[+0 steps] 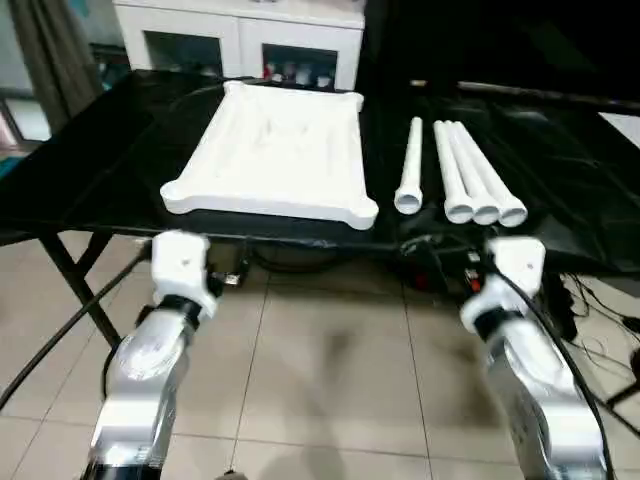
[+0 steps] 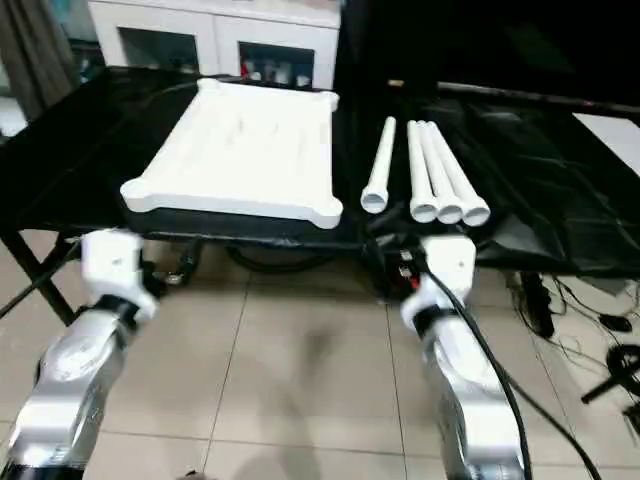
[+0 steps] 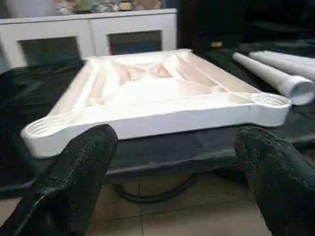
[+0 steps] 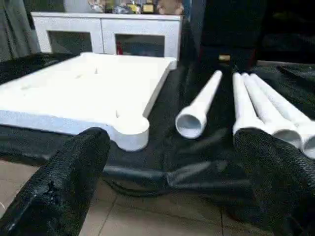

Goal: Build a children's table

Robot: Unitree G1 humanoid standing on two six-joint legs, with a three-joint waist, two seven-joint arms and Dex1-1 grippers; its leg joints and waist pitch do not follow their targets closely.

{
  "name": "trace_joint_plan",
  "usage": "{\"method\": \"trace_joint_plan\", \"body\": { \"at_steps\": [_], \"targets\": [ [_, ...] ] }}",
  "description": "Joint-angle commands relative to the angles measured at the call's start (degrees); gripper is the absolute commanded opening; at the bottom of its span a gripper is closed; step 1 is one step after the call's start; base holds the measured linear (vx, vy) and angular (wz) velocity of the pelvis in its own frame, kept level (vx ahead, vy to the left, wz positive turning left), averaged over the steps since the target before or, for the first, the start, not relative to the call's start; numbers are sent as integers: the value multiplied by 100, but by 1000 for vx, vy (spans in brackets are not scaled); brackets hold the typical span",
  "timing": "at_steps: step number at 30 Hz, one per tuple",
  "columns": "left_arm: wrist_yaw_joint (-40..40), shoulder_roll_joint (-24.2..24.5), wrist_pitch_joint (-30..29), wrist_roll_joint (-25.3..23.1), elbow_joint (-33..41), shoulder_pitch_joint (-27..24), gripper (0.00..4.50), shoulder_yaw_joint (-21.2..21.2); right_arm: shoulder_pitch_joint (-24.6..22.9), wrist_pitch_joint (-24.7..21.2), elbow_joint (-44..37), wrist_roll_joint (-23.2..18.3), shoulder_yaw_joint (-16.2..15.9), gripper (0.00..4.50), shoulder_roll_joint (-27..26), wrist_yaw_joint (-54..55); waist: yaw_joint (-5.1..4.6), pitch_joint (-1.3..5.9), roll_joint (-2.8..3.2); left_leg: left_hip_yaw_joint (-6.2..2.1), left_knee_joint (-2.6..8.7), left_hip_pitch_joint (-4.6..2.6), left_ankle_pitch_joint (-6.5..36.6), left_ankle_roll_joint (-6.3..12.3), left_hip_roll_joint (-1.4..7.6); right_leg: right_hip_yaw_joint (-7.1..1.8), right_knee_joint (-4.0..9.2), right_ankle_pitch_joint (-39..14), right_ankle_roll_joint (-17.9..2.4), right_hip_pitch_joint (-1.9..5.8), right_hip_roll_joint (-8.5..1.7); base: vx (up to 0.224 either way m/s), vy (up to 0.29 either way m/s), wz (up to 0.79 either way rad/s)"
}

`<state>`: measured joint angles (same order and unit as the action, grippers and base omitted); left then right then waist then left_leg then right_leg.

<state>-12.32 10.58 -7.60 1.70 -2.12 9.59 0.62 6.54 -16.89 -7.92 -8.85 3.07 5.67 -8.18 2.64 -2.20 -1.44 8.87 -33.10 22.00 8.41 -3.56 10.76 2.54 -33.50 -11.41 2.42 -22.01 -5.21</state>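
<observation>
Both forearms reached forward, low, short of the worktop [image 1: 100, 160] edge. Left gripper [image 3: 172, 162] was wide open, empty, facing the top [image 1: 275, 150]; right gripper [image 4: 172, 167] was also wide open, empty, facing the legs [image 1: 470, 175]. Top was white, rimmed, round corner sockets, flat on the black worktop. Four white tapered legs lay just right of it: three touching, one slightly apart.

Table top [image 1: 270, 150] on work table [image 1: 100, 170]; four legs [image 1: 460, 170] lying right of it.
</observation>
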Motion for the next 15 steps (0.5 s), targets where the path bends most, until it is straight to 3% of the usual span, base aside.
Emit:
{"method": "trace_joint_plan", "body": {
  "at_steps": [1,3,5,8,12,13,14,15],
  "targets": [
    [-103,53,23,-185,-249,102,439,-232,84,7,266,57,19,450,7,44,-20,209,86,-125,493,-236,3785,-397,114,-59,603,-2917,-333,-33,-176,0,0,0],
    [-131,110,183,-302,-369,98,439,-347,138,22,451,158,-10,450,-12,95,-20,224,110,-128,514,-219,3741,-392,126,-66,585,-2748,-393,5,-189,0,0,0],
    [-152,108,229,-309,-376,90,439,-351,148,4,473,182,-18,450,-14,120,-12,250,96,-119,527,-164,3512,-368,128,-92,532,-2486,-474,45,-205,0,0,0],
    [-37,74,53,-305,-182,-34,439,-245,92,-17,442,263,-134,450,35,72,3,233,89,-78,506,-196,3467,-317,127,-110,545,-2483,-535,-4,-201,0,0,0],
    [95,134,-30,-451,-182,-65,439,-287,51,21,451,360,-228,450,71,92,13,231,54,-70,496,-200,3382,-261,126,-102,562,-2640,-469,-11,-198,0,0,0],
    [82,117,3,-354,-143,-62,439,-228,72,33,482,374,-297,450,75,43,83,206,-3,-229,626,68,3407,-39,44,108,480,-2734,-477,227,-301,0,0,0],
    [81,116,4,-349,-142,-61,439,-225,74,34,484,373,-298,450,74,41,101,194,135,-247,680,31,3725,-25,64,161,508,-3019,-427,235,-289,0,0,0],
    [99,109,4,-308,-131,-46,439,-184,105,60,503,418,-338,450,77,24,64,193,65,-357,646,117,3921,54,-5,269,527,-3440,-336,339,-419,-10,-6,36]
  ]
}}
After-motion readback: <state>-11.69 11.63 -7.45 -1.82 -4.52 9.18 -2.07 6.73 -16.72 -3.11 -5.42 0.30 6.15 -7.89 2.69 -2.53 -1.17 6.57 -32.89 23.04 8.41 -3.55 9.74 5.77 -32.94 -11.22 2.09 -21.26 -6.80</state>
